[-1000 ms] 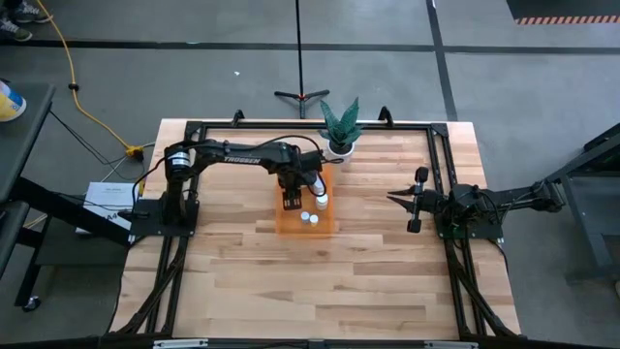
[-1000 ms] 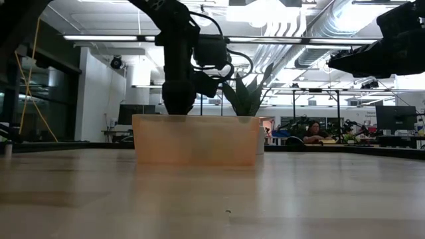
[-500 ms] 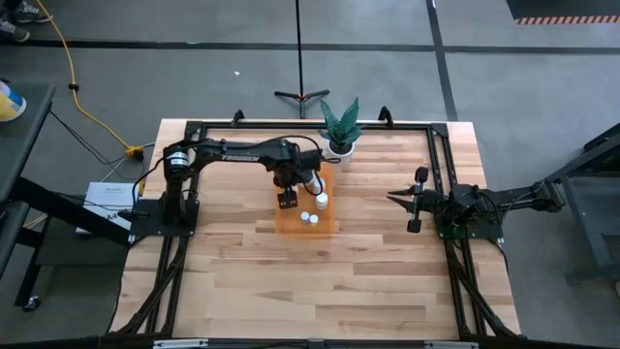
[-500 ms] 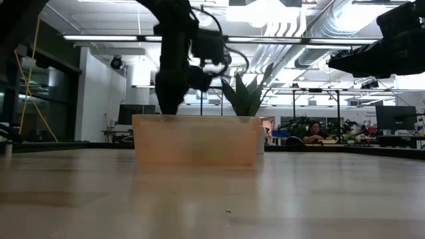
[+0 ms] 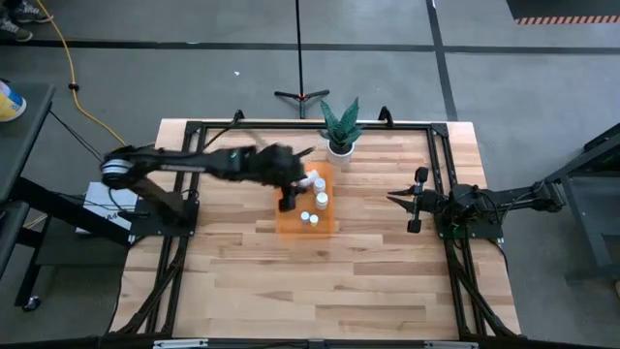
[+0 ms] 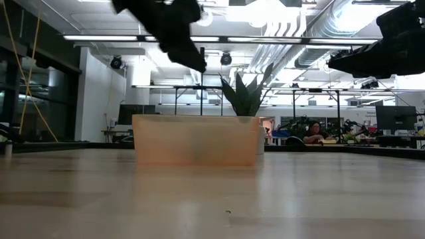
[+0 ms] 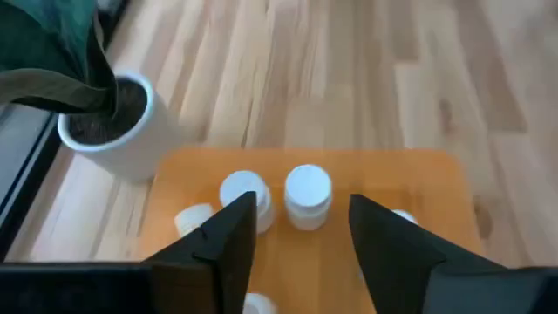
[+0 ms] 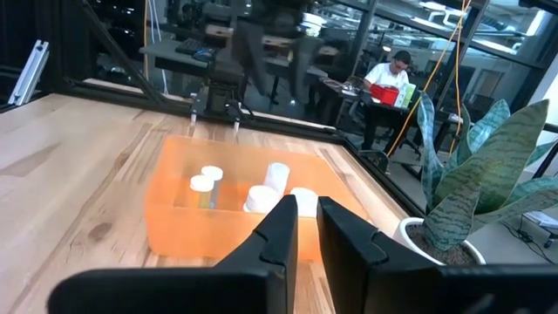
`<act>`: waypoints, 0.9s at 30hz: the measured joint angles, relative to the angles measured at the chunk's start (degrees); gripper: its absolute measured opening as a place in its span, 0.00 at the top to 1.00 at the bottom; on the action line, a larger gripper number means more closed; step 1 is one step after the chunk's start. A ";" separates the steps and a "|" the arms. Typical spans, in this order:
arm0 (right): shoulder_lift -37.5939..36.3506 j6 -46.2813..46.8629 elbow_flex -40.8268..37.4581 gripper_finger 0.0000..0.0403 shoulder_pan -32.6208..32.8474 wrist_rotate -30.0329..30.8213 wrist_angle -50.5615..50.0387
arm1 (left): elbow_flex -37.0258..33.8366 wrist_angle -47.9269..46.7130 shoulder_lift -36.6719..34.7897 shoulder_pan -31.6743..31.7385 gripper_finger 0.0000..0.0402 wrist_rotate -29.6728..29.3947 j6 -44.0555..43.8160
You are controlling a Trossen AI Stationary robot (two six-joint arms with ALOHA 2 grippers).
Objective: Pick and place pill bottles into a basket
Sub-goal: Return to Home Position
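I see pill bottles (image 7: pixel 307 194): small, white, white caps, grouped inside orange see-through basket (image 5: pixel 329 225) on desk (image 5: pixel 368 276), beside plant pot (image 5: pixel 338 147). Left gripper (image 5: pixel 289 202) hangs above basket, tilted down, jaws wide apart, empty. Right gripper (image 5: pixel 397 199) parked at desk's right side, level, jaws almost together, holding nothing.

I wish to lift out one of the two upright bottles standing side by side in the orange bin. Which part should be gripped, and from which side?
Probably its cap and upper body, from straight above: the upright bottle stands cap up, and the walls of the orange bin block a level approach. The second bottle stands close beside it, so squeeze across the two free sides.
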 joint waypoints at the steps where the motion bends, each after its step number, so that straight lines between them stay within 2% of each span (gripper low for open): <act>1: 0.00 0.02 0.00 0.90 0.00 0.00 0.02 | -4.09 4.21 -2.39 -0.50 0.48 -0.02 -0.39; 6: 0.00 0.02 0.00 0.91 0.00 -0.02 0.06 | -26.03 26.12 -14.57 -4.61 0.56 -0.59 -4.46; 11: 0.00 0.30 -0.02 0.91 0.00 0.00 0.13 | -44.83 47.04 -28.47 -9.93 0.64 0.73 -2.84; 13: 0.00 0.36 0.00 0.91 0.02 -0.04 0.19 | -48.86 47.19 -35.87 -10.89 0.68 -0.33 -3.07; 15: 0.00 0.43 -0.02 0.91 0.00 -0.36 0.26 | -51.35 43.43 -43.43 -11.18 0.74 -0.87 -3.85; 21: 0.00 1.88 -0.02 0.91 0.02 -0.66 0.30 | -51.95 26.87 -64.21 -13.15 0.93 1.14 -4.72; 24: 0.00 2.58 -0.02 0.92 0.01 -0.66 0.40 | -53.25 24.61 -71.26 -16.17 0.95 0.25 -3.87; 27: 0.00 4.68 -0.02 0.93 0.01 -0.66 0.65 | -56.61 25.03 -75.73 -19.84 0.90 -5.37 -2.49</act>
